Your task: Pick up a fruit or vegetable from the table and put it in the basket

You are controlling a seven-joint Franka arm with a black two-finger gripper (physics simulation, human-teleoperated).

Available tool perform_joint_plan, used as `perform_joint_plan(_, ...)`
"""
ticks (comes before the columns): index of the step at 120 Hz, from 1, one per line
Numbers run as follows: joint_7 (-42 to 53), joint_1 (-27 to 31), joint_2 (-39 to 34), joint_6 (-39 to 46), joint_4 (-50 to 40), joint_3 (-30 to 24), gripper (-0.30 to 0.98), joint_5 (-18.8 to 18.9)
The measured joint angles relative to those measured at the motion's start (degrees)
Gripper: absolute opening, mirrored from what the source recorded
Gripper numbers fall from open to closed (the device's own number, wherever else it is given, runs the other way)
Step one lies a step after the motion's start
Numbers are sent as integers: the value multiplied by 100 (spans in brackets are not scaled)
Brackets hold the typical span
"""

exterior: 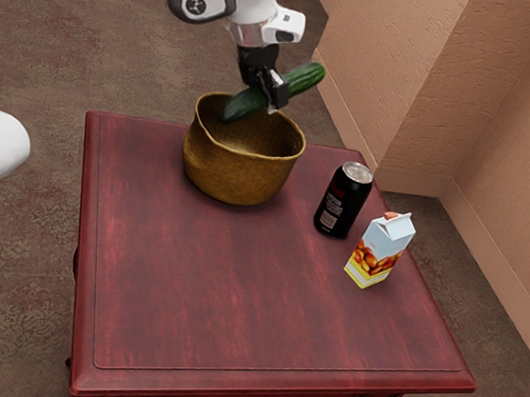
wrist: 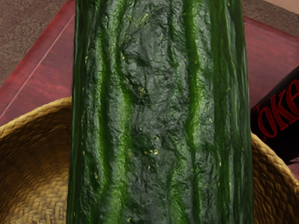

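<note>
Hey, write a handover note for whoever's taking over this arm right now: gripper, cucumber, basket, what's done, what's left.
Gripper: shut on the cucumber, held above the basket.
Cucumber: tilted, its lower end at the basket's opening, the other end sticking up toward the exterior view's right.
Basket: upright on the table.
Nearby: black Coke can and juice carton, both standing.
Done: cucumber picked up.
Left: lower it into the basket, let go, back off. I'd centre it first, as the raised end might catch the rim.
</note>
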Motion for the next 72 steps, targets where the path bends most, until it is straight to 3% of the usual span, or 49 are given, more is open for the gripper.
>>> perform_joint_plan(16, -22, -572, 102, 11, 180, 454, 17, 24)
perform_joint_plan(56, -60, -595, 97, 17, 203, 513, 17, 39)
perform_joint_plan(72, -55, -724, 105, 14, 302, 637, 48, 45)
